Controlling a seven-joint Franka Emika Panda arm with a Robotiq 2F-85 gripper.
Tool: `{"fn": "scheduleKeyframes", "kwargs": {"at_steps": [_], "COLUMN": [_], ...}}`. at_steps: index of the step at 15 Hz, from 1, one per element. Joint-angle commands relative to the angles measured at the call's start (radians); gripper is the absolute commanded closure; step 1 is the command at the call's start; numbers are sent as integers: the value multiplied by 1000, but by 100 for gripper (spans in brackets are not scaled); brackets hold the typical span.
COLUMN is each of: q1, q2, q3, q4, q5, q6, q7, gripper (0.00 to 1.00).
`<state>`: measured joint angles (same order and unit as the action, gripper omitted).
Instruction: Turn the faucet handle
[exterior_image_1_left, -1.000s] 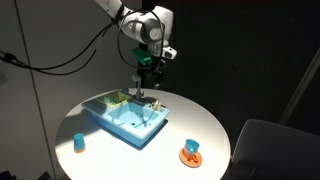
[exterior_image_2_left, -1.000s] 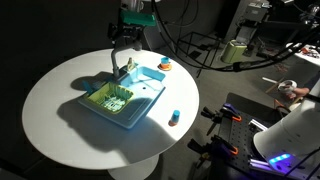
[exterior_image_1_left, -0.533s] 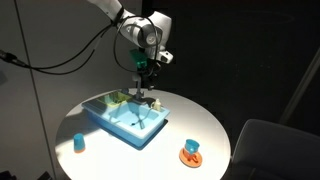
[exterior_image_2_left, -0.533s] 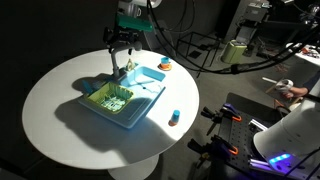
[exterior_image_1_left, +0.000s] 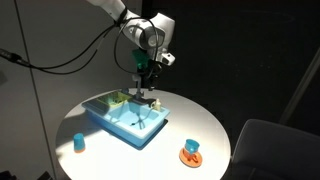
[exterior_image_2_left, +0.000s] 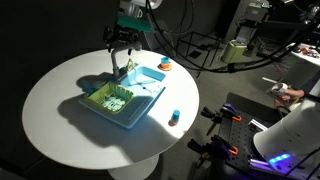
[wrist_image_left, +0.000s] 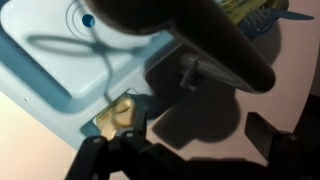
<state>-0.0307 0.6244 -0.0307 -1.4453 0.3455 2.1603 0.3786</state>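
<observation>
ROBOT HAND POISED OVER TOY SINK: A glossy light-blue basin (exterior_image_1_left: 118, 134), rectangular with rounded corners, sits near the middle of a round, matte white surface (exterior_image_1_left: 205, 118). A thin grey upright faucet (exterior_image_2_left: 120, 72) rises from the basin's rim, and a ribbed green rack (exterior_image_2_left: 108, 100) fills one end of the basin.

The hand (exterior_image_1_left: 141, 88), dark and blocky below a rounded white wrist, hangs beside the top of the faucet. Its two fingers (wrist_image_left: 98, 160) are spread wide apart, it holds nothing, and no contact with anything can be seen.

In the wrist view, the faucet handle (wrist_image_left: 188, 68) is a tiny pale grey stub of a lever at the basin's rim. It lies ahead of the fingers, in the gap between them and clear of both. A small white-and-yellow piece (wrist_image_left: 118, 115) sits at the rim near it.

A small blue cup (exterior_image_1_left: 79, 143) stands near the surface's edge. An orange-and-blue object (exterior_image_1_left: 190, 152) rests near another stretch of that edge. Both are well apart from the basin.
</observation>
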Motion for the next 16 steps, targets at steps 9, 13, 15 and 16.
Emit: {"fn": "scheduleKeyframes", "kwargs": {"at_steps": [9,13,15,16], "q1": [-44,-42,-40,-39], "q2": [95,106,109,110], "q3": [9,11,13,14], "q4": [67,80,86,89], "q5": [39,35,35,34], "q6": [-30,-36,-39,-40], "q7": [24,25,26,26], "gripper": [0,0,0,0]}}
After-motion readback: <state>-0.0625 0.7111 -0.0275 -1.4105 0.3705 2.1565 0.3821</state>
